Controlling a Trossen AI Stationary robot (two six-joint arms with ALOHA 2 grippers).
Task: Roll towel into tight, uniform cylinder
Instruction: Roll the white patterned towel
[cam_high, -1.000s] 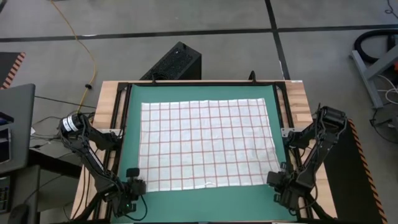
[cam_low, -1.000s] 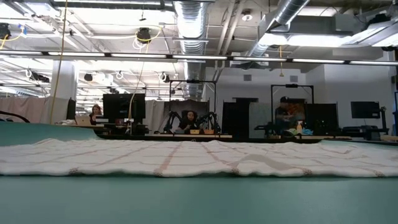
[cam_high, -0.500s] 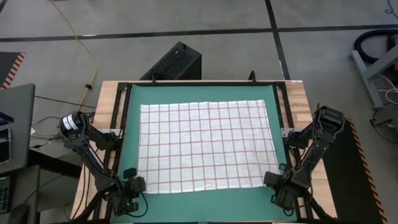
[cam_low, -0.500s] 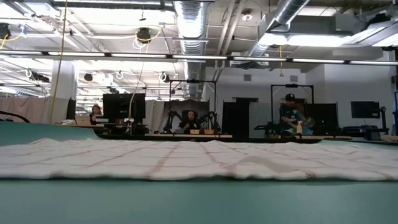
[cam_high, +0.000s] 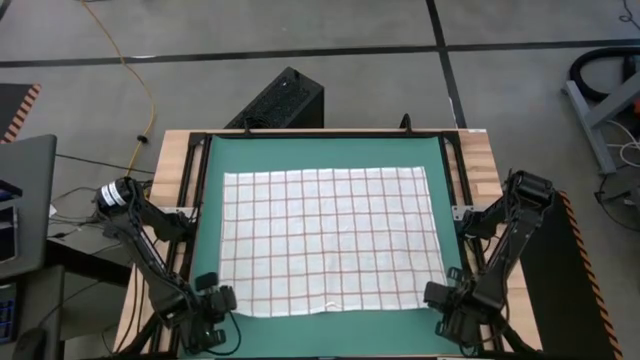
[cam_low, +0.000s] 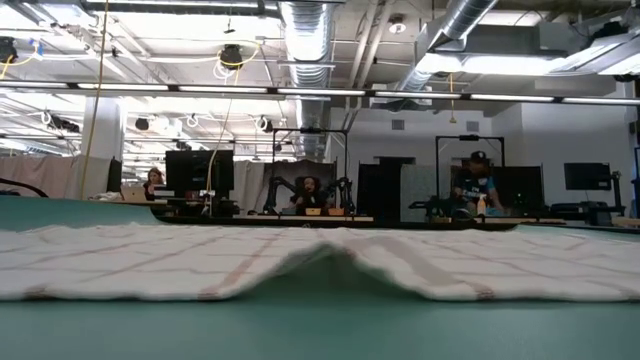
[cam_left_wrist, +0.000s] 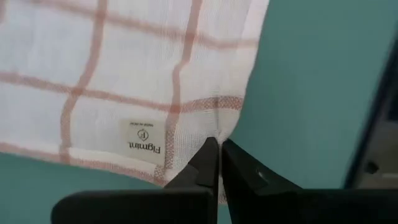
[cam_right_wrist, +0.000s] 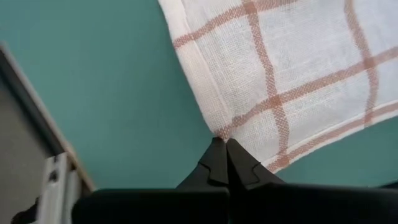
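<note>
The green mat (cam_high: 325, 330) is carrying the towel (cam_high: 330, 240), which is lying spread flat over its middle. The left gripper (cam_high: 218, 302) is pinching the towel's near left corner; the right gripper (cam_high: 440, 297) is pinching its near right corner.

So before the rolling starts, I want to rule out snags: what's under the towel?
Only the green mat shows around the towel. In the low view the near hem arches up over bare mat. Anything beneath the rest is covered.
</note>
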